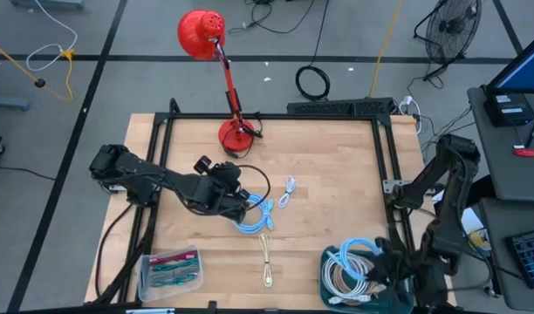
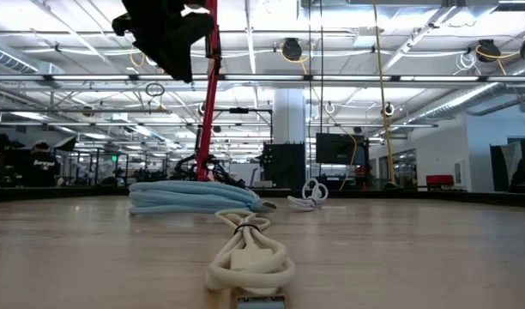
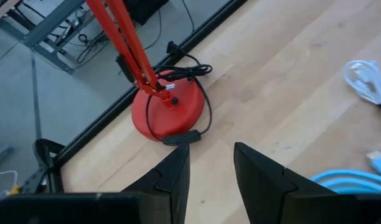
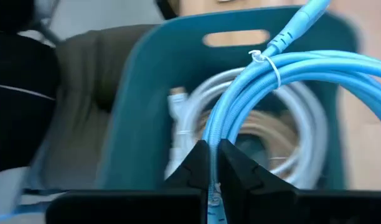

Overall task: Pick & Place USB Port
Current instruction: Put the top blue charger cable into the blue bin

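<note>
Here we see the right end effector (image 4: pixel 210 163) at the lower right of the high view, clenched on a coiled blue cable (image 4: pixel 284 68) and poised over the teal bin (image 1: pixel 330 262), which already holds white and tan cable coils. In the right wrist view its fingers pinch the blue strands directly above the bin's contents.

We find the left end effector (image 3: pixel 210 163) near the centre of the tabletop (image 1: pixel 337 174), raised above the wood, its fingers parted and grasping nothing. It sits just beside a second blue cable bundle (image 1: pixel 254 216) lying on the wood. Near it we note a small white cable (image 1: pixel 288 191) and, lower down, a cream USB cable (image 1: pixel 266 259). A red desk lamp (image 1: pixel 235 131) stands at the upper middle, and a clear case (image 1: pixel 171 270) rests lower left.
</note>
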